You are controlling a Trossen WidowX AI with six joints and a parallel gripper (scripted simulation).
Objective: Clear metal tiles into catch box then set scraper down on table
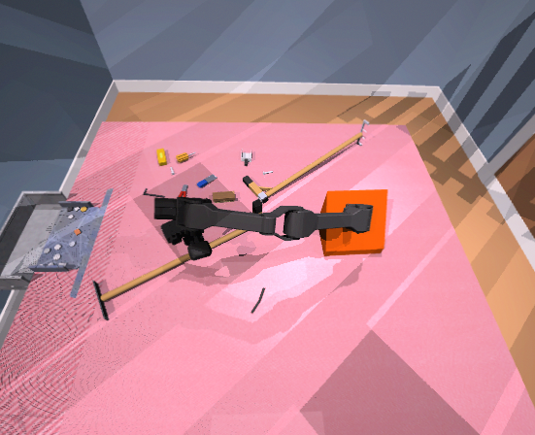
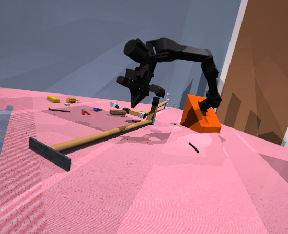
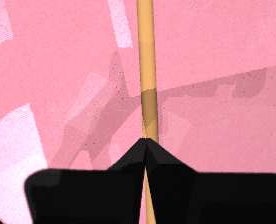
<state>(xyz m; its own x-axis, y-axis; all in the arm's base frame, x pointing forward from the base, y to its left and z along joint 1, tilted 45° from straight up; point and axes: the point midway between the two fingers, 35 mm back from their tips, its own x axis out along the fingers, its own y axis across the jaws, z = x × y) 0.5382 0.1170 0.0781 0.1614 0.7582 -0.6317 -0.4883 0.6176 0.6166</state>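
Note:
The long scraper (image 1: 143,279) (image 2: 98,137) (image 3: 146,60) lies on the table, its dark blade (image 1: 101,301) (image 2: 50,154) near the plate and an upright black-topped grip (image 1: 256,207) (image 2: 156,101) at its other end. My gripper (image 2: 133,106) (image 3: 144,143) is shut and empty, tips above the scraper's handle; in the top view the arm hides the tips. The steel bench plate (image 1: 82,247) bears several pale metal tiles, a yellow one (image 1: 83,209) and an orange one (image 1: 78,232). The catch box (image 1: 4,281) stands at its far end.
A hooked tool (image 1: 317,162) (image 2: 161,104) lies behind the scraper's grip end. A brown block (image 1: 223,196) (image 2: 117,113), red pliers (image 2: 85,112), a blue-handled tool (image 1: 206,182) and a yellow block (image 1: 161,156) (image 2: 53,99) lie behind the arm. A thin black rod (image 1: 258,301) (image 2: 193,147) lies in front.

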